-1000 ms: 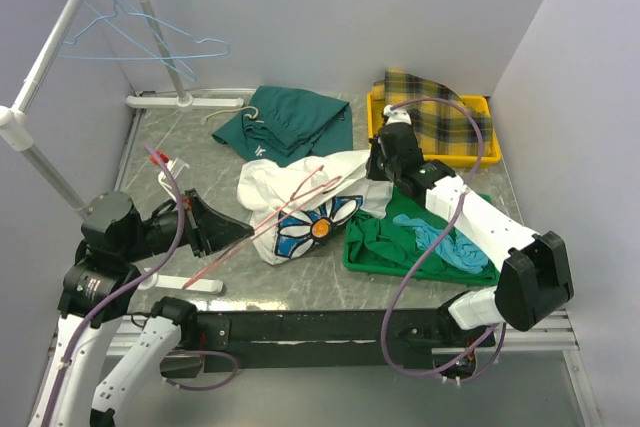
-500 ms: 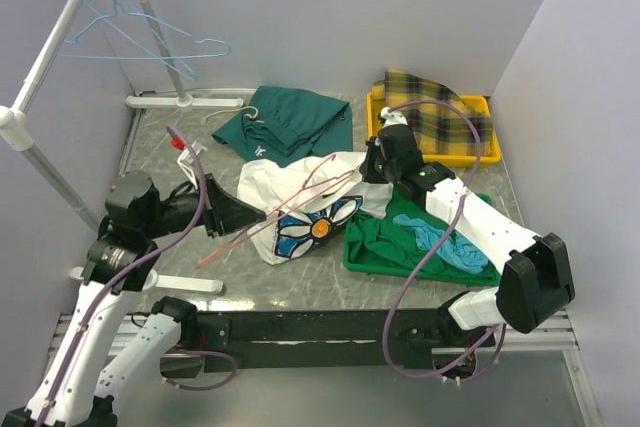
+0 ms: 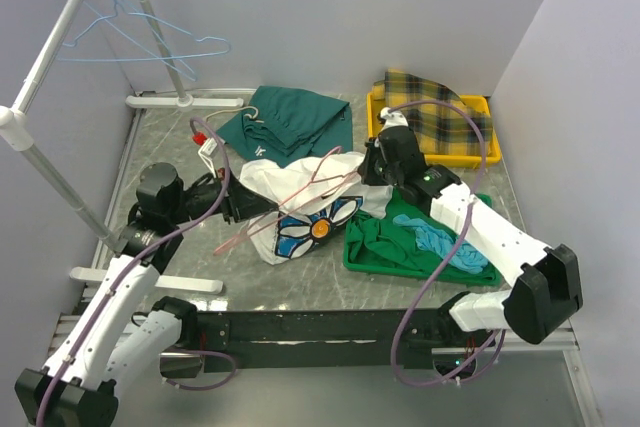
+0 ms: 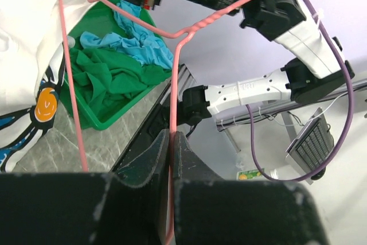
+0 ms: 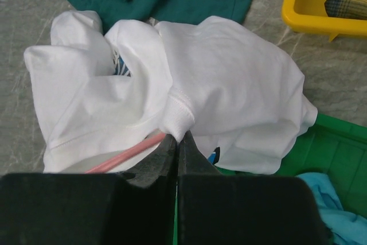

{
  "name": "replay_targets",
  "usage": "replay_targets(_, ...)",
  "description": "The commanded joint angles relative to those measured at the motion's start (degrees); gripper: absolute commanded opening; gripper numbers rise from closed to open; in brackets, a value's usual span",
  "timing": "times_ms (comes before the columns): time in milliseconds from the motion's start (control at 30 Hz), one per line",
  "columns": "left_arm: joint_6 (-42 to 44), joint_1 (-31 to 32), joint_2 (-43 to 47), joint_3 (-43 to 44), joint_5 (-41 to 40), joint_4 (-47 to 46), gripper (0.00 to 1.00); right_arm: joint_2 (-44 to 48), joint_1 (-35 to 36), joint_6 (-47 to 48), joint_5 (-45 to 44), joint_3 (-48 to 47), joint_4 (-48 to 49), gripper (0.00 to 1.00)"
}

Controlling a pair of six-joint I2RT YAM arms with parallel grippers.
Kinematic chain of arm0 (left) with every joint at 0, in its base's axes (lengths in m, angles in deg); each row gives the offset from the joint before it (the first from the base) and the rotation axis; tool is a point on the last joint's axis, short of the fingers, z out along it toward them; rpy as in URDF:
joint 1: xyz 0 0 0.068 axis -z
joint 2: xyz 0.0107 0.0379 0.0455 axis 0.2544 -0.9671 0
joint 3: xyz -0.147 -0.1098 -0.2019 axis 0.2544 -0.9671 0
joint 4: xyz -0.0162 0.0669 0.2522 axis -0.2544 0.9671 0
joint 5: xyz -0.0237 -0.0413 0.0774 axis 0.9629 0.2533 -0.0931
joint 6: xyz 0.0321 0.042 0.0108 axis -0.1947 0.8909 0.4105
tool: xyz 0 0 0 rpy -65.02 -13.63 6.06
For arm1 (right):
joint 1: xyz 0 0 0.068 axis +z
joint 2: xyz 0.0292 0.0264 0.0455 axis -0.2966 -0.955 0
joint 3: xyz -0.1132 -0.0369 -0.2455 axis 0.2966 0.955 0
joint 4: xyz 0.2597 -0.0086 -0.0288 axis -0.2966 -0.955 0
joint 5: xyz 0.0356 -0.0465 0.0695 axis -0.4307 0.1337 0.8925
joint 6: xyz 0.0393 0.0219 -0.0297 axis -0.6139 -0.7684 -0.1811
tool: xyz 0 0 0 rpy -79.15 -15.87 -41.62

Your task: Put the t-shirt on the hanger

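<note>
The white t-shirt [image 3: 300, 192] with the blue flower print lies crumpled mid-table. The pink-red wire hanger [image 3: 292, 199] lies slanted across it, one end under the cloth. My left gripper [image 3: 262, 205] is shut on the hanger's wire, seen in the left wrist view [image 4: 174, 78] running between the jaws of the gripper [image 4: 171, 140]. My right gripper [image 3: 372, 172] is shut on a folded hem of the t-shirt [image 5: 229, 78] at the shirt's right side; in the right wrist view the gripper [image 5: 178, 137] pinches the cloth, with the hanger [image 5: 123, 153] just left of it.
A dark green garment [image 3: 295, 119] lies behind the shirt. A yellow bin [image 3: 478, 152] holds yellow plaid cloth [image 3: 430, 97] at the back right. A green tray [image 3: 360, 252] with green and blue cloths sits to the right. A rack [image 3: 55, 42] with light blue hangers [image 3: 140, 32] stands at the back left.
My left arm has moved right and away from its base, carrying the hanger further across the t-shirt. My right gripper has stayed nearly still, holding the shirt's hem.
</note>
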Motion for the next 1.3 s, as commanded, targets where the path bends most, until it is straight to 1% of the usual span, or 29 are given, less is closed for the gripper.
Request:
replay_targets(0,-4.31,0.25,-1.23,-0.86,1.58,-13.19,0.01,4.14,1.05,-0.53,-1.55,-5.13,-1.47,0.00)
replay_targets(67,-6.06,0.43,-2.64,-1.56,1.41,-16.35,0.01,4.93,1.67,-0.62,-1.82,-6.46,-2.52,0.00)
replay_targets(100,-8.07,0.60,-3.08,-1.82,1.41,-20.03,0.01,5.19,2.46,-0.71,-1.99,-8.20,-2.79,0.00)
replay_targets(167,-10.19,1.22,-4.48,-2.79,1.41,-24.26,0.01,5.54,3.34,-0.79,-2.34,-10.41,-4.02,0.00)
replay_targets(200,-12.03,1.40,-5.01,-3.14,0.97,-26.11,0.01,5.37,3.78,-0.88,-2.52,-13.12,-4.55,0.00)
replay_targets(233,-13.18,1.57,-5.45,-3.75,0.45,-29.61,0.01,5.11,4.74,-0.97,-2.96,-14.62,-4.99,0.00)
replay_targets(267,-14.15,1.57,-5.63,-4.11,-0.26,-31.21,0.01,4.93,5.44,-1.06,-3.22,-16.20,-6.21,0.00)
replay_targets(300,-16.33,1.57,-5.80,-4.55,-0.96,-32.97,0.01,4.76,6.06,-1.06,-3.75,-19.61,-6.83,0.00)
replay_targets(400,-20.90,1.57,-6.51,-6.30,-3.51,-40.70,0.01,3.79,9.22,-0.88,-6.11,-25.86,-9.12,0.00)
replay_targets(433,-21.88,1.57,-6.68,-7.18,-4.65,-44.72,0.01,3.53,11.06,-0.80,-6.82,-27.02,-9.73,0.00)
replay_targets(500,-24.34,1.49,-7.38,-7.80,-5.44,-47.82,0.01,3.44,12.04,-0.71,-8.31,-28.35,-10.17,0.00)
replay_targets(600,-26.46,1.75,-8.44,-8.68,-5.80,-52.84,0.01,3.96,11.78,-0.71,-9.19,-24.41,-8.95,0.00)
replay_targets(633,-26.46,1.84,-8.88,-8.77,-5.45,-53.20,0.01,4.31,11.61,-0.79,-9.90,-22.92,-8.51,0.01)
replay_targets(700,-26.11,2.45,-9.58,-9.64,-5.62,-53.90,0.01,5.71,9.85,-1.06,-8.42,-17.38,-6.93,0.06)
replay_targets(733,-26.11,2.63,-9.93,-10.08,-5.71,-54.60,0.01,6.50,9.32,-0.88,-6.58,-15.36,-4.23,0.10)
replay_targets(767,-26.46,2.98,-10.28,-10.61,-5.97,-56.78,0.01,7.30,8.88,-0.19,-6.22,-11.08,-2.55,0.13)
replay_targets(833,-26.90,3.94,-11.78,-12.02,-6.32,-59.25,0.01,9.32,8.35,0.17,-5.17,-7.62,0.70,0.20)
replay_targets(900,-27.34,5.17,-13.88,-13.16,-7.03,-62.58,0.01,10.90,7.65,0.43,-4.02,-3.31,2.56,0.23)
replay_targets(967,-27.26,5.96,-15.73,-13.51,-7.82,-64.00,0.01,11.61,7.56,0.70,-2.88,0.28,5.11,0.29)
replay_targets(1000,-27.25,6.75,-17.65,-13.69,-8.00,-65.58,0.01,12.13,7.65,0.61,-2.61,1.26,5.73,0.32)
replay_targets(1033,-27.25,7.19,-18.45,-13.78,-8.26,-66.29,0.01,12.49,7.56,0.70,-2.43,2.92,6.78,0.37)
replay_targets(1100,-27.69,8.07,-21.26,-14.22,-8.52,-68.57,0.01,13.54,7.65,0.61,-2.52,4.16,7.40,0.43)
replay_targets(1133,-27.96,8.25,-22.14,-14.30,-8.61,-70.67,0.01,13.89,7.56,0.61,-2.70,5.04,7.49,0.48)
replay_targets(1200,-28.66,8.69,-24.60,-14.39,-8.70,-72.09,0.01,15.64,7.65,0.61,-3.66,6.01,7.58,0.54)
replay_targets(1233,-28.92,8.78,-25.40,-14.39,-8.87,-73.92,0.01,16.35,7.65,0.61,-3.92,6.97,7.40,0.58)
replay_targets(1267,-29.36,8.95,-26.62,-14.39,-8.96,-74.46,0.01,17.05,7.65,0.79,-4.19,7.59,7.40,0.59)
